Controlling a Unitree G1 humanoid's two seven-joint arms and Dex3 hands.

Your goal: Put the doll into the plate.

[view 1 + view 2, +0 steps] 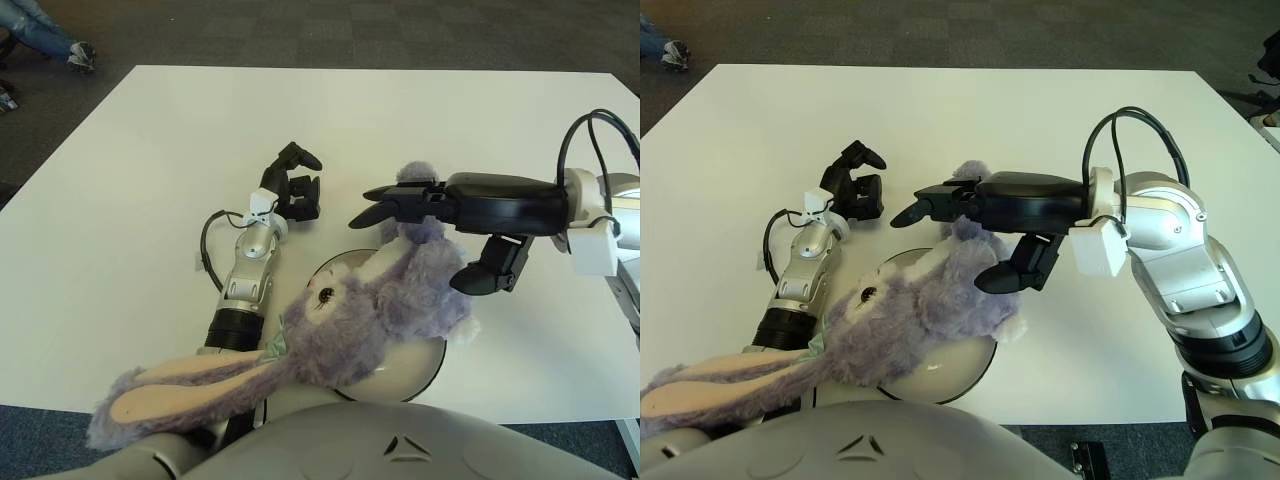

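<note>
You will find no text, label, brand, number or sign that can be read in these views. A small dark marking shows on the plate [415,375] rim, near the robot's body, but it is too small to read.

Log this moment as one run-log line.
phase: release | doll: lying across plate, ear off near edge | right hand: open, above doll | left hand: idle, curled, left of plate

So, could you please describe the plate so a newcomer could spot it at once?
On the white table, look at the near edge. The plate is the round cream dish under the purple doll, between the left hand and right hand.
</note>
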